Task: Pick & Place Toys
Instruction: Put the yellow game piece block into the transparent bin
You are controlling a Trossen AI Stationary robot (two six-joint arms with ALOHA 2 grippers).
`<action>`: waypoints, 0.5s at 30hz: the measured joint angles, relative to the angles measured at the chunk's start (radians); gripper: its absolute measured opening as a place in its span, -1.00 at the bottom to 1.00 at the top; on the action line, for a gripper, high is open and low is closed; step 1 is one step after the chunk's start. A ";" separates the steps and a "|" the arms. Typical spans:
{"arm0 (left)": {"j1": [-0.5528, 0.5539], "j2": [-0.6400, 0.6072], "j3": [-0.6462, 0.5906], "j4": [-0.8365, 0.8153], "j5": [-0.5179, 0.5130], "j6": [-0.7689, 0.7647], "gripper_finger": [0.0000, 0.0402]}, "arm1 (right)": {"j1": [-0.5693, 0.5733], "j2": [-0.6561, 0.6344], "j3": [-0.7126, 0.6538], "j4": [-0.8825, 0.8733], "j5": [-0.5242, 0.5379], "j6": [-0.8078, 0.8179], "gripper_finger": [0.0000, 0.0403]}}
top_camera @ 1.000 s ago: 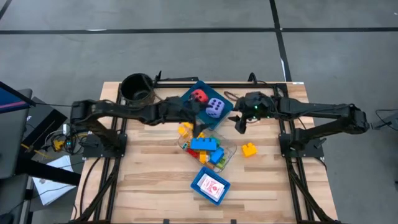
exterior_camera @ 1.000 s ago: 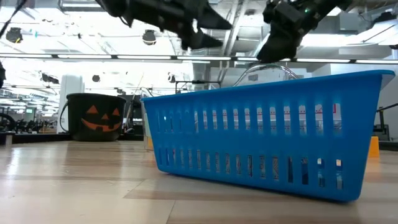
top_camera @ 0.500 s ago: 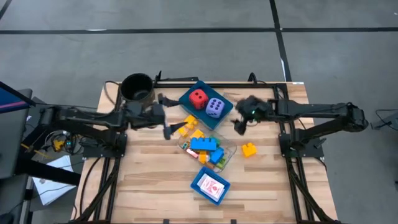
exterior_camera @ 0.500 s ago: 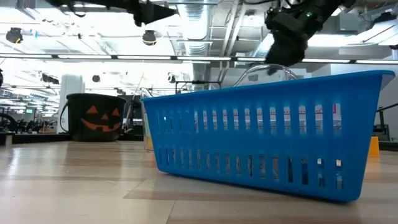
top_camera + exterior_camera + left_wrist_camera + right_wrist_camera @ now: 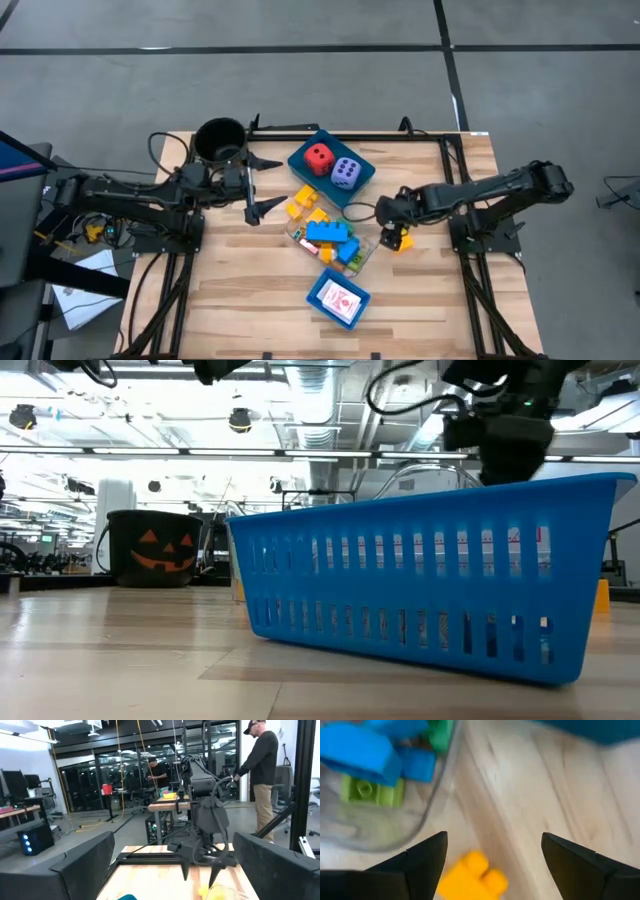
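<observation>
A loose yellow brick (image 5: 401,240) lies on the wooden table right of a clear container (image 5: 330,240) holding blue, green and yellow bricks. My right gripper (image 5: 494,837) hangs open just above the yellow brick (image 5: 472,879), pointing steeply down, with a finger on each side and no contact. The red die (image 5: 318,157) and lavender die (image 5: 344,172) sit in the far blue tray (image 5: 362,185). A white red-printed card (image 5: 340,298) lies in the near blue tray (image 5: 318,296). My left gripper (image 5: 265,190) stands open at the table's left, near the pot, holding nothing.
A dark round pot (image 5: 220,140) with an orange pumpkin face (image 5: 155,548) stands at the far left corner. In the low view the near blue tray (image 5: 430,580) fills the foreground. People stand in the room beyond the table (image 5: 262,775).
My left gripper has drawn back from the far blue tray toward the table's left edge, rising and levelling out, still open. My right gripper has come down and toward the near edge, tipping steeply downward, and now hangs over the loose yellow brick.
</observation>
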 joint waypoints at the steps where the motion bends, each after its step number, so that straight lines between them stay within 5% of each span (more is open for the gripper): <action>1: 0.000 0.000 0.000 0.001 0.000 0.011 0.99 | 0.009 0.005 0.000 -0.025 0.000 0.021 0.56; 15: 0.000 0.000 0.000 0.022 0.000 0.022 0.99 | 0.225 -0.016 0.000 -0.202 0.056 0.071 0.56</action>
